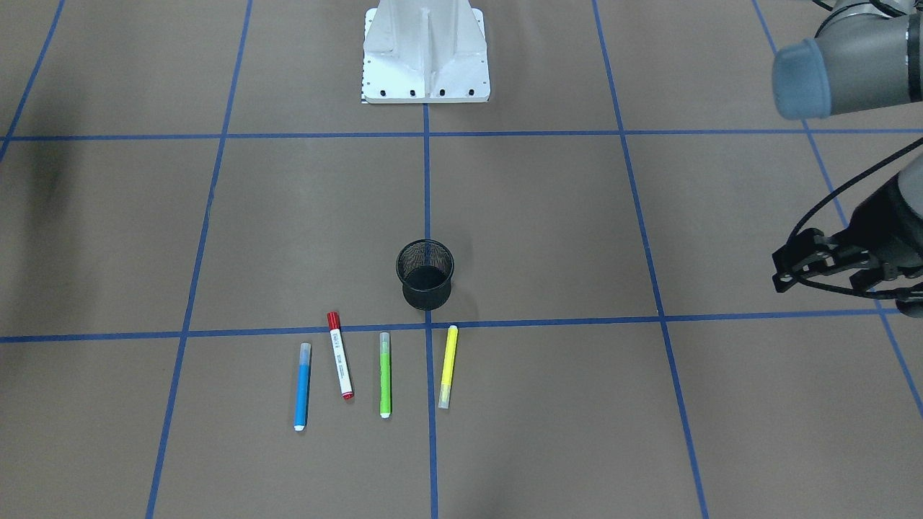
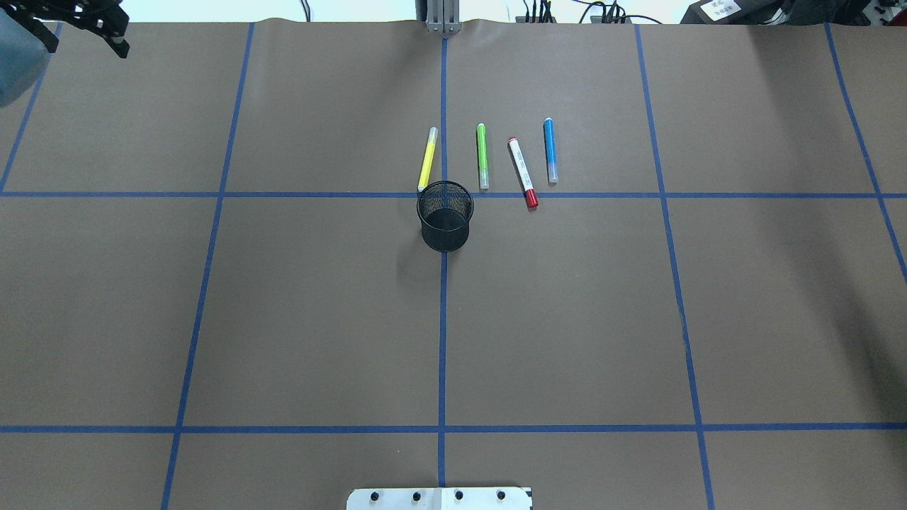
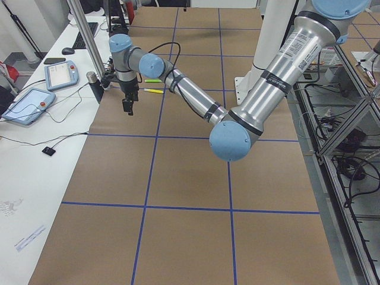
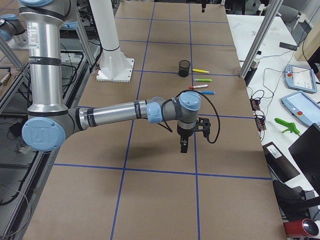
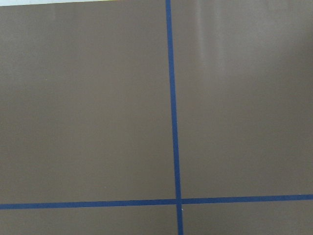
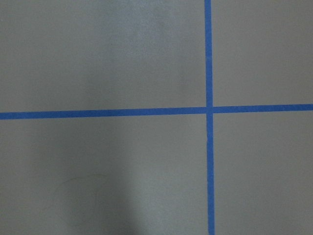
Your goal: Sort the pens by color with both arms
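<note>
The yellow pen point(image 2: 428, 159), green pen point(image 2: 482, 156), red-capped pen point(image 2: 522, 173) and blue pen point(image 2: 549, 150) are laid in a row just beyond the mesh cup point(image 2: 445, 216). The left gripper point(image 2: 85, 46) is held well away with its fingers apart; the right gripper point(image 4: 183, 146) is open too. Each barrel should be gripped mid-length, crosswise.

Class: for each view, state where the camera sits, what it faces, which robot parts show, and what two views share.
Front-facing: across the table, facing robot; pedestal, left arm.
Overhead: behind robot, looking down; pedestal edge, left gripper.
Exterior left: table's left end; left arm near.
Exterior right: right end; right arm near.
Left wrist: down on taped paper; no body.
Right wrist: likewise.
Shared: front-facing and overhead show pens, cup.
</note>
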